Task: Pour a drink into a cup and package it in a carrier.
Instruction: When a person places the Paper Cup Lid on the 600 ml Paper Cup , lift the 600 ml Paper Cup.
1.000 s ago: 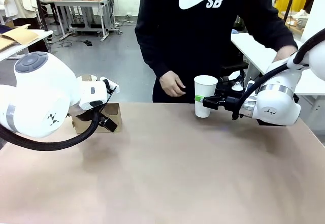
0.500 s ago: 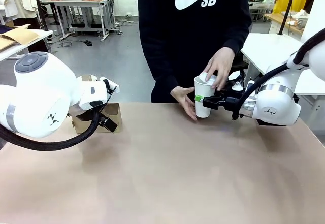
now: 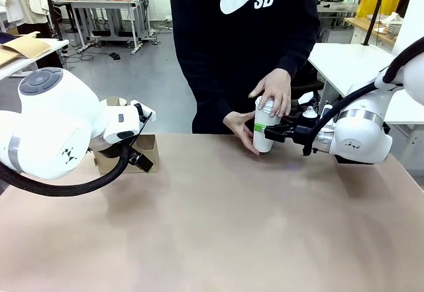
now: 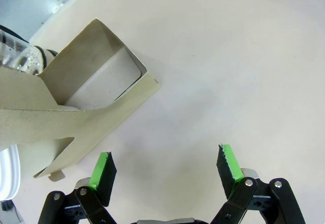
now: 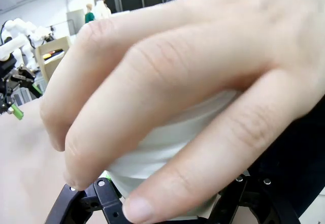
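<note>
We pinch the cup [image 3: 263, 144] steady with our right gripper [image 3: 264, 129] at the table's [image 3: 212, 226] far right so the person's hand [image 3: 273, 90] can press on its top, while our left gripper [image 4: 166, 164] hangs spread beside the carrier [image 4: 76, 82], far left.

- cup [image 3: 264, 144]: tall, plain white paper, tapering towards the base. Stands upright at the far right of the table [image 3: 218, 226]. Clamped at mid-height between the green pads of the right gripper [image 3: 266, 130], which reaches in from the side. The mouth is covered by a white lid, with a person's hand [image 3: 273, 91] laid over the top. A second hand [image 3: 240, 130] touches the wall opposite the gripper. Contents cannot be told.
- carrier [image 3: 150, 146]: small, brown cardboard. Upright at the far left of the table, well apart from the cup and partly hidden behind the left arm [image 3: 53, 126]. The left wrist view shows one pocket open upward, pale grey inside.
</note>
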`<state>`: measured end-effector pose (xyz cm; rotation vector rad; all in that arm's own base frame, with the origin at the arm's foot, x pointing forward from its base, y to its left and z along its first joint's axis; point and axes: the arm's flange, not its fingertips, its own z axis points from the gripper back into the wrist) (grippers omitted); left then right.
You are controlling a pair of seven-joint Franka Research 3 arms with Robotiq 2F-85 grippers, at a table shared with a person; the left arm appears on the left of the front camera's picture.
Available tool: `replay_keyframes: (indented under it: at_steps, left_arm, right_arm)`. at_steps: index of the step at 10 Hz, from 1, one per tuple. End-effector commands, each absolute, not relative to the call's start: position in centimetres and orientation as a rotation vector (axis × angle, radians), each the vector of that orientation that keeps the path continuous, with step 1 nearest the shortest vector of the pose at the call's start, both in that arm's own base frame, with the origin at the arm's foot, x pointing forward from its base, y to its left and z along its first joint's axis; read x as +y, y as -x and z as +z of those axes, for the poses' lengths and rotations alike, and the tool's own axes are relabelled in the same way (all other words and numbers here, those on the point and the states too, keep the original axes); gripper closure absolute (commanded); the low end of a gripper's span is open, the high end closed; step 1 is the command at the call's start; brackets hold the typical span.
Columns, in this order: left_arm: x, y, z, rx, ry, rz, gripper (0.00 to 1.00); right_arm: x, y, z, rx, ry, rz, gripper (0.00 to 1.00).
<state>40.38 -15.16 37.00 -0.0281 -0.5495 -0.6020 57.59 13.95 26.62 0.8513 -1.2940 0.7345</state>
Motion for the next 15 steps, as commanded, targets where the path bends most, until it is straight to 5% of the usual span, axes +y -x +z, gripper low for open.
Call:
replay_keyframes:
  at_steps: [1, 15]
  left_arm:
    - [-15.15, -40.37, 37.02, -0.55, 0.029, -0.602, 0.0]
    - [-15.15, -40.37, 37.02, -0.55, 0.029, -0.602, 0.0]
  right_arm:
    - [14.29, -57.27, 26.91, -1.307, -0.856, 0.715, 0.2]
    - [14.29, -57.27, 26.91, -1.307, -0.856, 0.715, 0.2]
